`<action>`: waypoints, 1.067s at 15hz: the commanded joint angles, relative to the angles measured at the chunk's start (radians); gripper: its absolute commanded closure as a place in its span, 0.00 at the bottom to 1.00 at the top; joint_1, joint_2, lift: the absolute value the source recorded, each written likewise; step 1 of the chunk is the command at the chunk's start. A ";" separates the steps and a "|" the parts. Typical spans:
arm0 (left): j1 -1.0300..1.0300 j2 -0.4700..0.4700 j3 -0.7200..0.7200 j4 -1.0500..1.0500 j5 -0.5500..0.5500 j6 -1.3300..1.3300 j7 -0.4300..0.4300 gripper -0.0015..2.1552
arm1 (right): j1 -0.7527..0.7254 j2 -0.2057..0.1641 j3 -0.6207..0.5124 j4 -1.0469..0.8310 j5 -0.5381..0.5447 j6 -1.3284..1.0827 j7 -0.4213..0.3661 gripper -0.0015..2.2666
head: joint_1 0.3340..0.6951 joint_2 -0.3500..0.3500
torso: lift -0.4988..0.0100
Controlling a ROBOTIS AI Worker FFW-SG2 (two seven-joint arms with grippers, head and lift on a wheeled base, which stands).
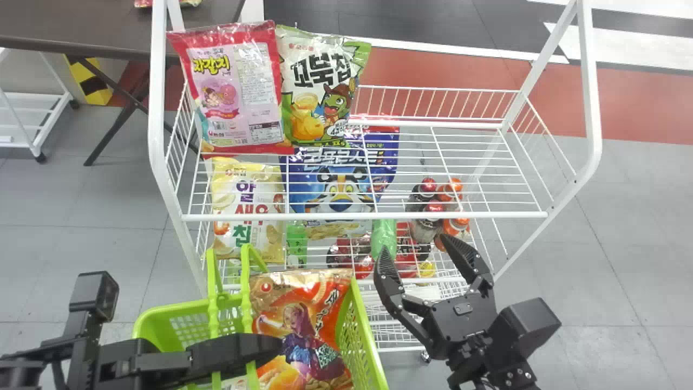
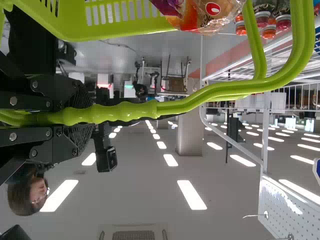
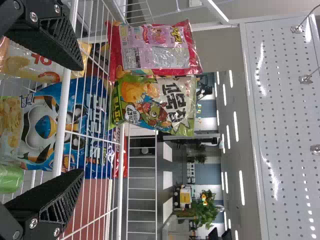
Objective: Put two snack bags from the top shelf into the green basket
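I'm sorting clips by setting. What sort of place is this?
Probably a shop, perhaps a mock one: snack bags on a white wire rack, bottles below, and a green shopping basket.

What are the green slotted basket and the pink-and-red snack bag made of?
The green slotted basket seems smooth moulded plastic, from its rounded rim. The pink-and-red snack bag looks like crinkled, glossy film catching light, perhaps foil-lined.

Front rail (image 1: 363,216): bang across, just ahead of the right pincer (image 1: 416,245)!
Top shelf (image 1: 422,124): open air straight beyond!
Snack bags (image 1: 325,86): blocking ahead-left.
Post (image 1: 541,225): slanting, ahead-right.
Basket (image 1: 365,325): crowding in close, left.
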 commanded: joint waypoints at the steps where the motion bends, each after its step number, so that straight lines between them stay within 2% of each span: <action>1: -0.002 0.000 -0.001 0.000 0.000 0.004 0.002 0.99 | 0.007 0.001 -0.004 0.001 0.000 -0.015 -0.006 0.04 | 1.00 0.29 | 0.98; 16: -0.004 0.002 -0.001 -0.004 0.000 0.004 0.010 0.99 | 0.012 0.001 -0.007 0.003 -0.003 -0.030 -0.032 0.03 | 1.00 0.25 | 0.98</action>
